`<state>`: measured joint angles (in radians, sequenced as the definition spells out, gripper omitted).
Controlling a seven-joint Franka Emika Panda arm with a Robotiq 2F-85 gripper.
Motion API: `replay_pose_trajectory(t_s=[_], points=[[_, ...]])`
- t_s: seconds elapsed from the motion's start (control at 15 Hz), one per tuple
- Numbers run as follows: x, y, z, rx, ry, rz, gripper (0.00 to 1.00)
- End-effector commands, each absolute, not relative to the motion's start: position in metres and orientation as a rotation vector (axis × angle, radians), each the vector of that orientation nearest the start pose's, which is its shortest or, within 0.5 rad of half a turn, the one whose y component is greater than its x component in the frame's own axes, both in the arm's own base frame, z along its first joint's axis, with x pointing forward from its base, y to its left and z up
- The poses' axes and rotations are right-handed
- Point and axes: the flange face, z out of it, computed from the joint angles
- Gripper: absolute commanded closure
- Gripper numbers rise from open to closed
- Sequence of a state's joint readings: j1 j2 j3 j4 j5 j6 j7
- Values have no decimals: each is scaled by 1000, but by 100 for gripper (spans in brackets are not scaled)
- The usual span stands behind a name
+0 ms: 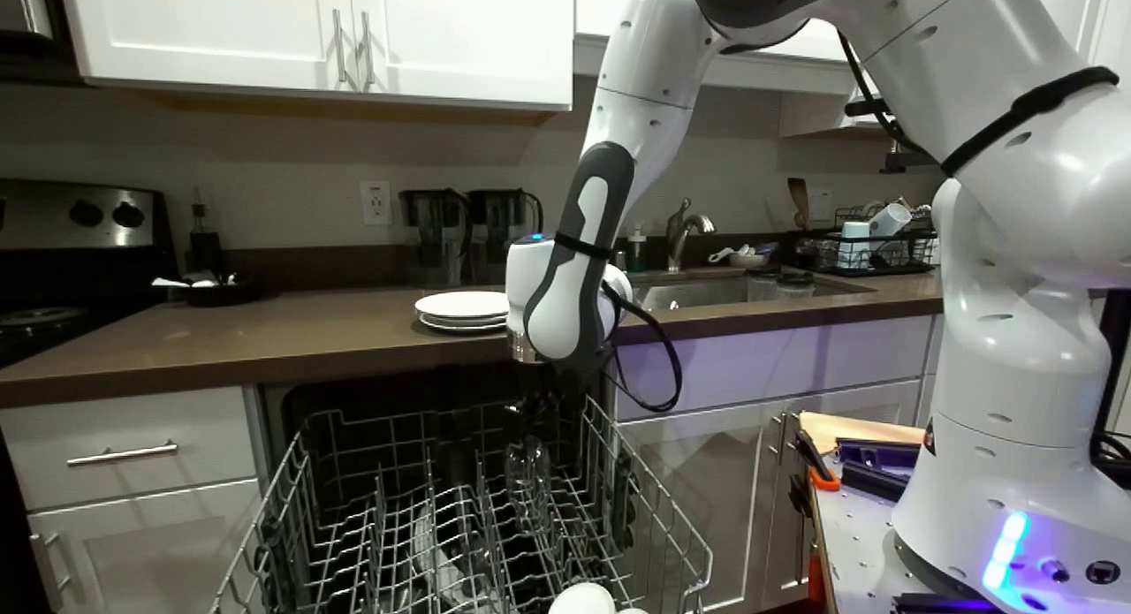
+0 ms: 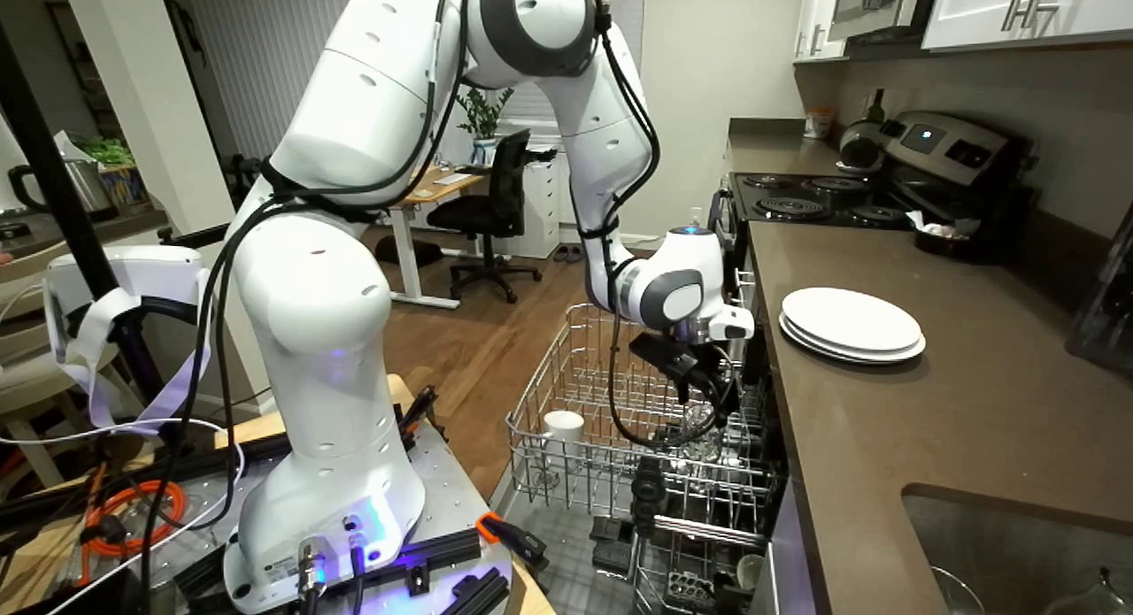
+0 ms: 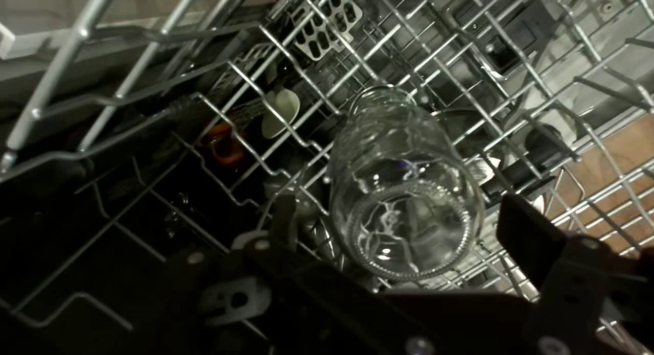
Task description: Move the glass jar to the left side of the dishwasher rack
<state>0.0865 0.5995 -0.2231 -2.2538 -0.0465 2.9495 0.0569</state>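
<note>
The clear glass jar (image 3: 409, 140) stands mouth down in the dishwasher rack (image 3: 541, 84), its ribbed base facing the wrist camera. In an exterior view, the jar (image 1: 527, 473) sits in the back right part of the wire rack (image 1: 658, 495). It also shows partly in an exterior view (image 2: 699, 425), behind cables, with the rack (image 2: 575, 319) around it. My gripper (image 3: 403, 217) is open, its dark fingers spread to both sides of the jar's base with gaps between. The gripper (image 1: 533, 409) is just above the jar and points down.
A white mug (image 2: 563, 426) stands in the rack. Wire tines and rack sides surround the gripper. A stack of white plates (image 1: 462, 305) lies on the brown counter (image 1: 292, 331), whose edge is close to the wrist. A lower rack with spoons and a cutlery basket (image 3: 327, 25) lies beneath.
</note>
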Motion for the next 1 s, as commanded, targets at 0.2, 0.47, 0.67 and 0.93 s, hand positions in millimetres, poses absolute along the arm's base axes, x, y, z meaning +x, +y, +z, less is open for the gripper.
replay_pose_trajectory(t_s=[0.2, 0.47, 0.67, 0.93], points=[[548, -90, 113, -3244, 210, -197, 0], [550, -88, 108, -3166, 273, -170, 0], [552, -90, 99, -3145, 305, -165, 0], [554, -91, 86, -3139, 309, -138, 0]])
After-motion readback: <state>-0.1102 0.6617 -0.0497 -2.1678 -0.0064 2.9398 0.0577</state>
